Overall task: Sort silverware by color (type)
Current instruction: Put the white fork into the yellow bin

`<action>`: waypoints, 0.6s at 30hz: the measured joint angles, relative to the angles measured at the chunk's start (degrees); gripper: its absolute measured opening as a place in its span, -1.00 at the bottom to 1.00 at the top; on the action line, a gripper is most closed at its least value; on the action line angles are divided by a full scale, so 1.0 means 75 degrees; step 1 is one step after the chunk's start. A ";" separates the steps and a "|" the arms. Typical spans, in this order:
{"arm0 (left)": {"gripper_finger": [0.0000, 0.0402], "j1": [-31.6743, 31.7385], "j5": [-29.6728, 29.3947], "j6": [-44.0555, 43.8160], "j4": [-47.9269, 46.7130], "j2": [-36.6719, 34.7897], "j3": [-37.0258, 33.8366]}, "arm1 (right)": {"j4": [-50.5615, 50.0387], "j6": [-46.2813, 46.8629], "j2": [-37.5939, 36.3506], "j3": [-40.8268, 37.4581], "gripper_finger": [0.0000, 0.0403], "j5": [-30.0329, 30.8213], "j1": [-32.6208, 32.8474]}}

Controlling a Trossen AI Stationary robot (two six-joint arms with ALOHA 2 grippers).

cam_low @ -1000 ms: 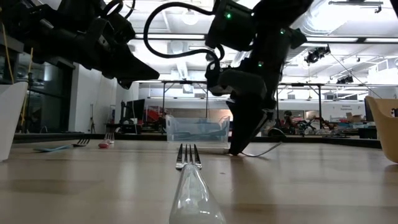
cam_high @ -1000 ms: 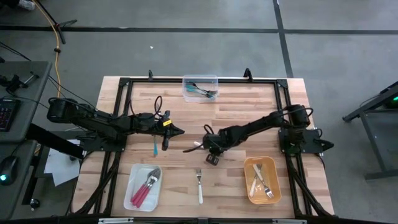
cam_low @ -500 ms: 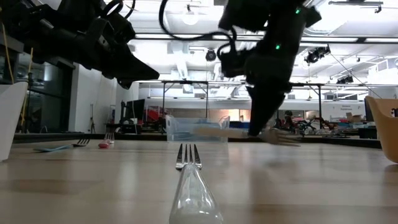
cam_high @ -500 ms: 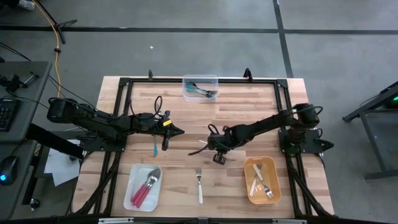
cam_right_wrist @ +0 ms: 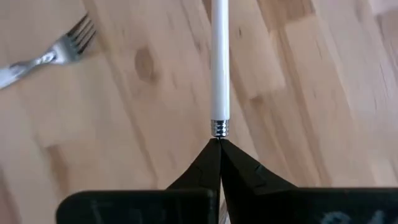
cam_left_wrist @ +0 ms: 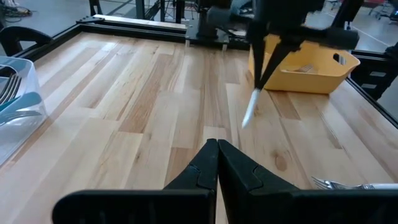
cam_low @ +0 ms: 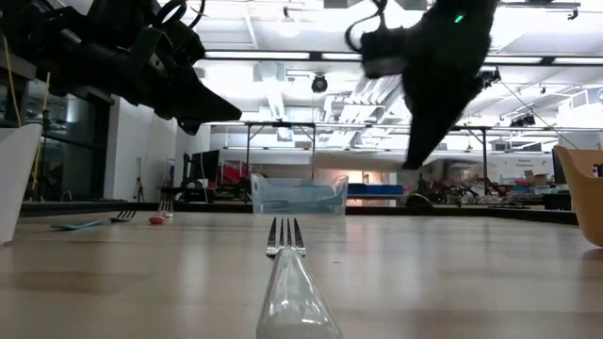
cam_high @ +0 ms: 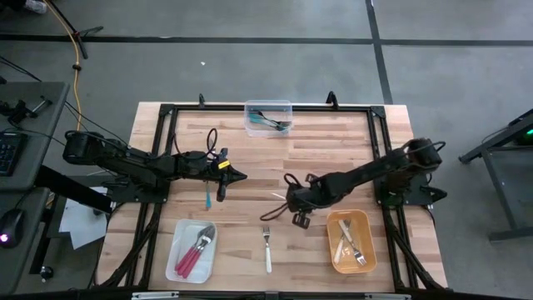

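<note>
White-handled fork (cam_right_wrist: pixel 219 62) pinched at its metal neck in closed right gripper (cam_right_wrist: pixel 219 144), best carried level over yellow bin (cam_high: pixel 351 242) just beside before letting go

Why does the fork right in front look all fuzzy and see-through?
Low view: the white-handled fork lies so close to the camera that its handle end blurs, while its tines look sharper. High view: the same fork looks crisp. Low view: bright ceiling lights turn both arms into dark shapes.

The held white-handled fork (cam_right_wrist: pixel 219 62) has its head hidden between the right hand's (cam_right_wrist: pixel 219 142) closed fingers.
</note>
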 joint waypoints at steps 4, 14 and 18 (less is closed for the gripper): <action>-1.00 0.0000 -0.0002 -0.0001 0.0005 0.0000 0.0003 | -0.0684 0.0860 -0.0531 0.0000 -1.00 -0.0059 0.0510; -1.00 0.0000 0.0001 -0.0001 -0.0001 0.0000 0.0000 | -0.2202 0.5219 -0.1940 0.0015 -1.00 -0.0140 0.2963; -1.00 0.0000 0.0000 -0.0010 0.0002 0.0000 0.0000 | -0.2508 0.7206 -0.1859 0.0012 -1.00 0.0047 0.3989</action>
